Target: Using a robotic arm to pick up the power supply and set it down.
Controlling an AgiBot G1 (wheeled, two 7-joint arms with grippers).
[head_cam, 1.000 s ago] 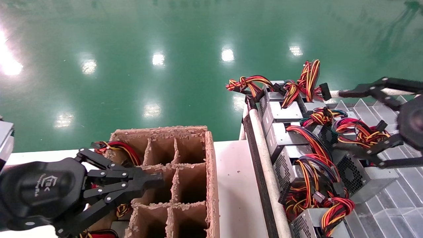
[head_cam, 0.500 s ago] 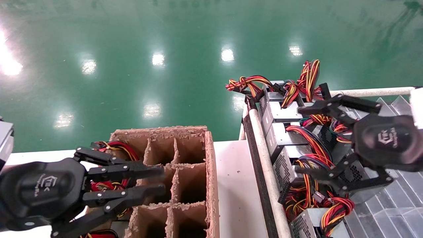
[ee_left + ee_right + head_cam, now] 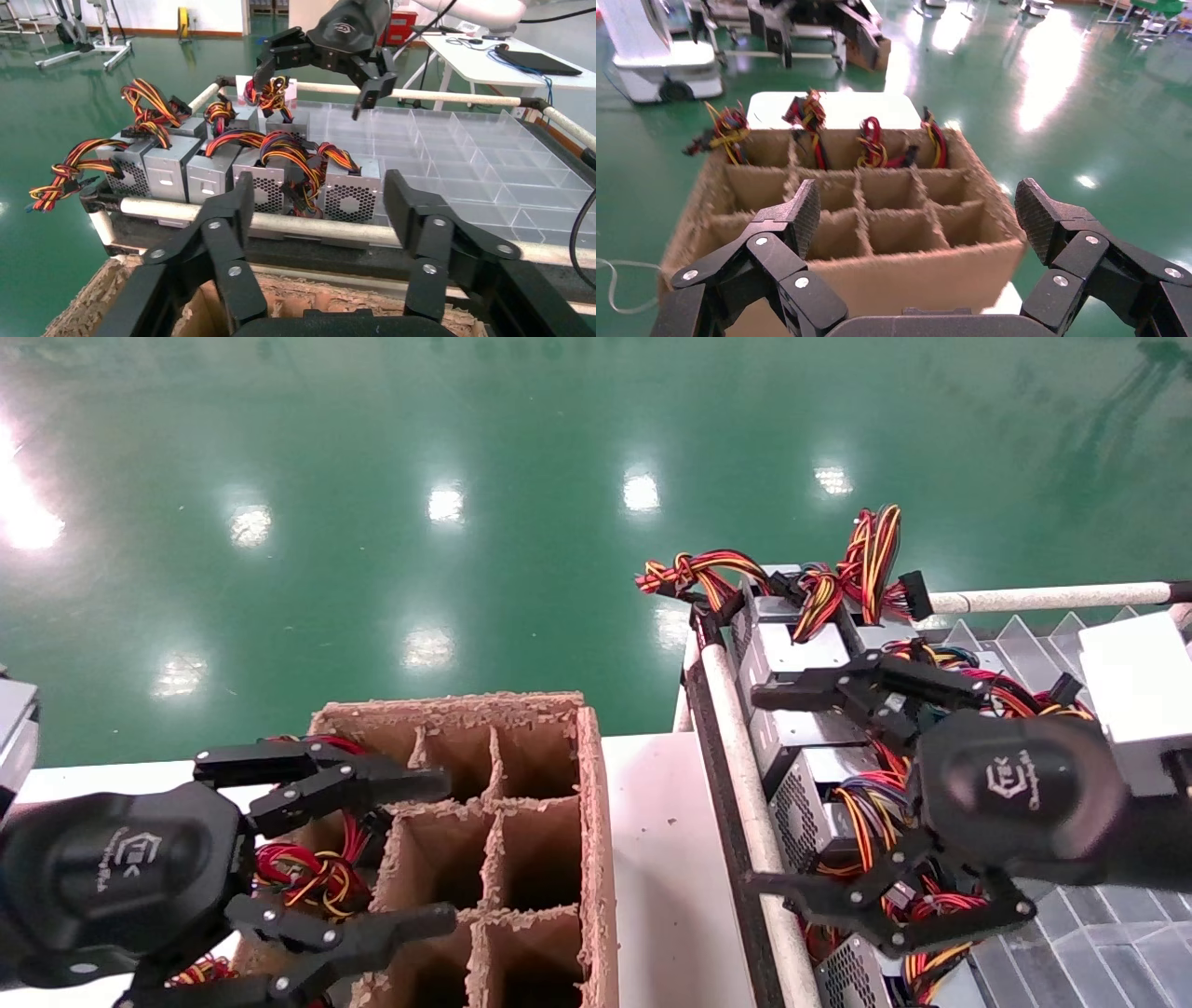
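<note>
Your right pincer (image 3: 759, 784) is wide open and holds nothing. It hangs just above the row of power supplies (image 3: 810, 794), with one finger (image 3: 792, 694) over the far boxes and the other (image 3: 792, 891) over the near ones. The grey wrist block (image 3: 1131, 696) sits behind it.

The power supplies lie side by side in the tray (image 3: 1099, 933), pressed against its white rail (image 3: 759, 840) on the side next to the box (image 3: 540, 822). They are silver boxes with round fan holes, and their red, yellow and black wires (image 3: 871, 561) pile on top (some stick up past the far end of the tray). The rest of the tray is clear plastic cells. None of the supplies is lifted.

The box is brown cardboard with paper walls that split it into cells. It stands on the white bench (image 3: 661, 859), just beside the tray. Some wires (image 3: 307, 873) poke out of the cells on the side far from the tray; you can't see what lies under them.

Your left pincer (image 3: 433, 854) is only partly open with nothing in it. It hangs over the box, at the side far from the tray, with its fingers (image 3: 372, 784) spread across the cells there.

From the left wrist view you see the right pincer (image 3: 316, 88) above the far side of the row of supplies (image 3: 246, 175).
</note>
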